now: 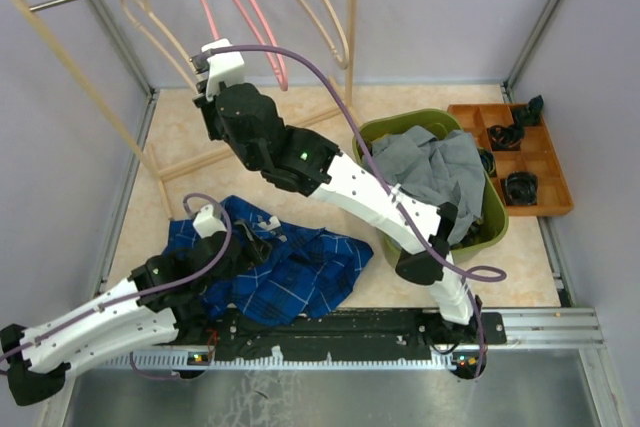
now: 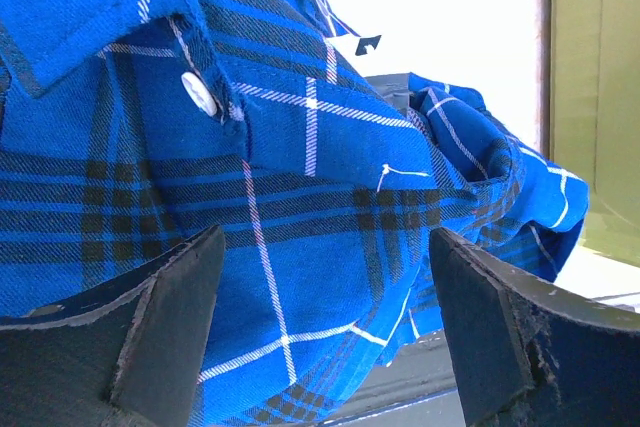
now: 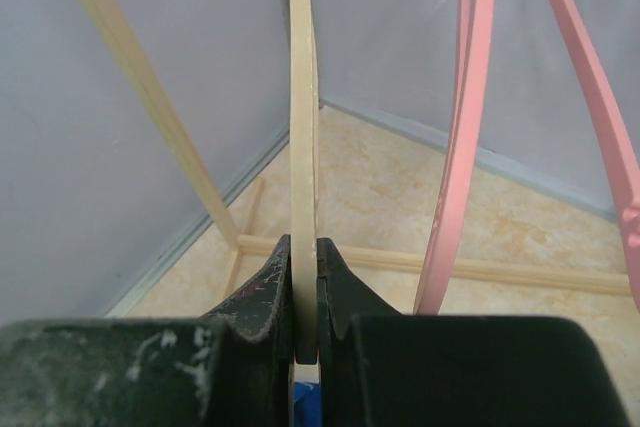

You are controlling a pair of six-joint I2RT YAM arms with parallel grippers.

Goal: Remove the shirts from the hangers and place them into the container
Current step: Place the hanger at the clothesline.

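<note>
Soft blue checked shirt lay crumpled at the near edge beside the left gripper; a grey shirt filled the rounded green plastic container, well apart. Left wrist: jaws stood wide apart, folded plaid between them. Right wrist: the right gripper was clamped on a thin, flat wooden hanger, a pink hanger just beside.
</note>
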